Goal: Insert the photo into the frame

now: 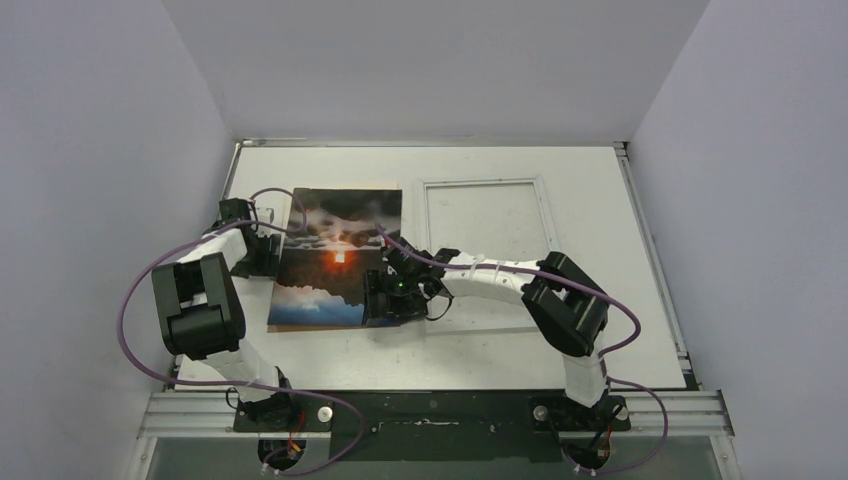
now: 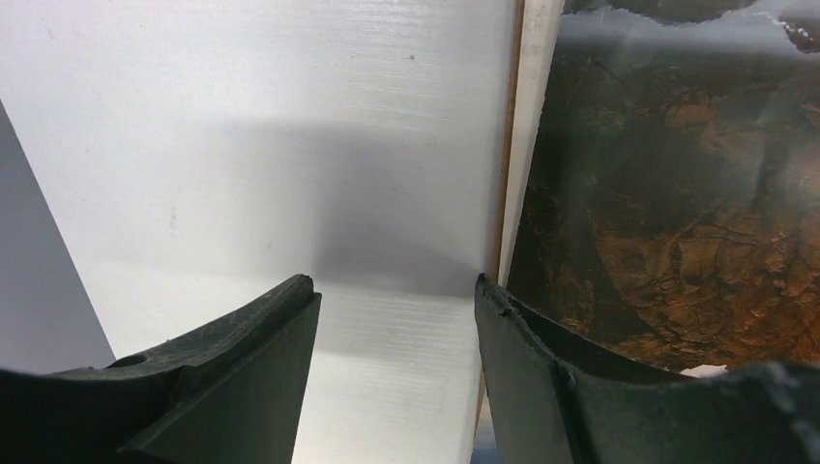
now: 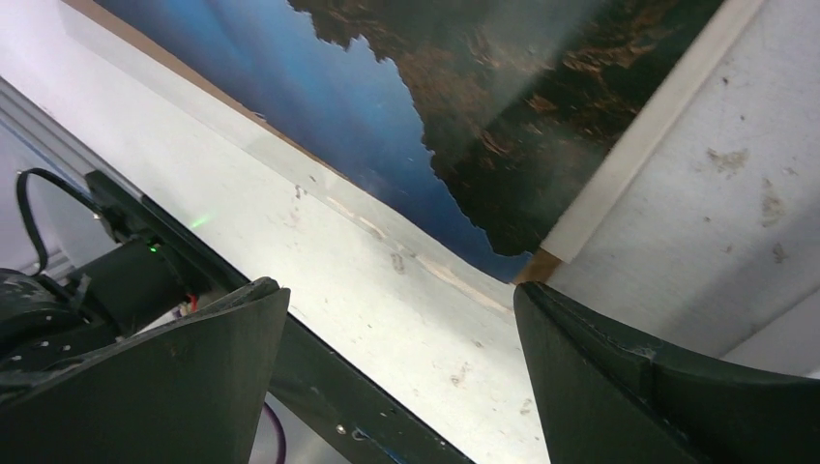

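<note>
Photo: the photo (image 1: 335, 255) lies flat on the counter (image 1: 600, 230), left of centre, not yet in the frame.
Frame: the frame (image 1: 485, 181) lies flat at the photo's 3 o'clock, just beside it, with nothing in its middle.
Left claw: your left claw (image 1: 258, 243) sits at the photo's 9 o'clock edge, partly open and holding nothing. The left wrist view shows bare counter in its gap.
Right claw: your right claw (image 1: 385, 298) is at the 5 o'clock corner, spread wide and holding nothing.
Under the print: a brown board (image 3: 538, 267) peeks out at that corner.
Risk, lifting: the print is thin and flat, so a finger may skate over the edge or crease it.
Risk, layers: you could pick up the board with the photo, or the board alone.
Risk, skew: uneven pulls from the two claws would twist the print, and the frame looks only slightly larger.
Risk, frame: your right arm lies near the frame and could nudge it.
Count: one photo, one frame, one board, two claws.
</note>
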Available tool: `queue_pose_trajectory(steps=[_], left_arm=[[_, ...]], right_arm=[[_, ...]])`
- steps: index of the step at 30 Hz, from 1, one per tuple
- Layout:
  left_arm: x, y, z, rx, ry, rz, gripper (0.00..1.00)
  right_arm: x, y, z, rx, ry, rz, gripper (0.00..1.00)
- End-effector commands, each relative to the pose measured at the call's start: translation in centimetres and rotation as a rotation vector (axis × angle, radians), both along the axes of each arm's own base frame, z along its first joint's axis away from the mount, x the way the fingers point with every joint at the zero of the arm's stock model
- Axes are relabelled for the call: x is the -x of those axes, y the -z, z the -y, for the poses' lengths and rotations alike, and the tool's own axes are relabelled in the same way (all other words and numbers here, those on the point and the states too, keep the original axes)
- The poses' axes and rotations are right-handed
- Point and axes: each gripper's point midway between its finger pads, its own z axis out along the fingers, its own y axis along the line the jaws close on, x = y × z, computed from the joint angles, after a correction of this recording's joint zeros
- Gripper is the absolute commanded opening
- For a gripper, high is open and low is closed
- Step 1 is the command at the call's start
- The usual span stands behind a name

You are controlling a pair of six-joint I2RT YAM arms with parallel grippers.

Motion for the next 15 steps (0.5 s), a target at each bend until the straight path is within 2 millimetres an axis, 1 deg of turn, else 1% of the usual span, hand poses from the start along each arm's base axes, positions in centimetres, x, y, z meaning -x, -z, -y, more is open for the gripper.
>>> queue_pose_trajectory(steps=[1, 6, 8, 10, 12, 15], left_arm=[[3.2, 1.8, 1.6, 0.061, 0.024, -0.111, 0.59], [3.2, 1.9, 1.7, 0.065, 0.029, -0.112, 0.59], [3.2, 1.9, 1.7, 0.067, 0.028, -0.113, 0.58], [3.2, 1.8, 1.6, 0.064, 0.03, -0.114, 0.58], [3.1, 1.6, 1.4, 0.066, 0.027, -0.112, 0.58], [3.1, 1.1, 1.1, 0.074, 0.025, -0.111, 0.58]], right_arm=[[-1.8, -3.7, -2.4, -0.136, 0.035, 0.04, 0.9], [-2.7, -5.6, -3.1, -0.213, 0.062, 0.054, 0.91], [-3.0, -5.5, -2.7, -0.185, 0.065, 0.068, 0.91], [-3.4, -4.7, -1.2, -0.073, 0.079, 0.093, 0.91], [-3.8, -3.6, 1.1, 0.05, 0.108, 0.124, 0.9], [-2.7, -2.4, 3.5, 0.154, 0.125, 0.131, 0.9]])
